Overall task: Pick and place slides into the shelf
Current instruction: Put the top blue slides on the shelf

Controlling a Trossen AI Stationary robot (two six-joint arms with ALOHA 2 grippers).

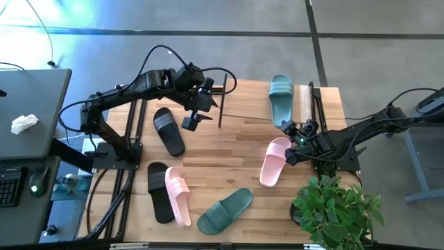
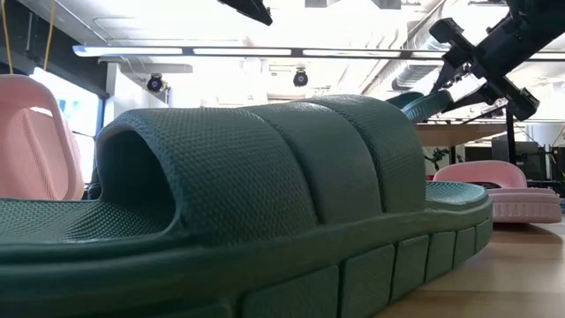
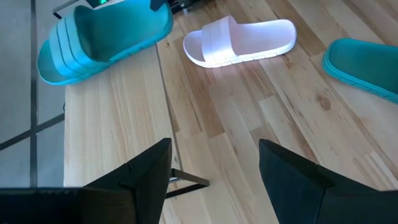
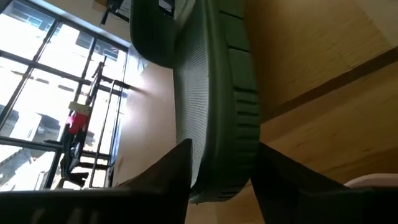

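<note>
A sage-green slide [image 1: 281,96] lies sole down on the shelf's light top board [image 1: 250,104], its heel end toward the table's near edge. My right gripper [image 1: 294,132] is open at that heel end [image 4: 217,177], one finger on each side of it. My left gripper [image 1: 196,117] hangs open and empty above the table beside the shelf; its wrist view shows the same green slide [image 3: 93,37] on the board [image 3: 112,124]. On the tabletop lie a pink slide [image 1: 275,161], a second green one [image 1: 225,210], another pink one [image 1: 178,196] and two black ones [image 1: 159,191] [image 1: 168,130]. My right gripper's fingers [image 4: 171,177] come level from the table's near right side and stand on either side of the green slide's heel end [image 4: 239,124]. Whether they touch it, I cannot tell. The slide rests on the shelf's top board.
A potted plant [image 1: 340,208] stands at the table's near right corner, close to my right arm. The shelf's thin black posts [image 1: 222,104] rise at the board's left end. In the low view the near green slide [image 2: 265,203] fills most of the picture.
</note>
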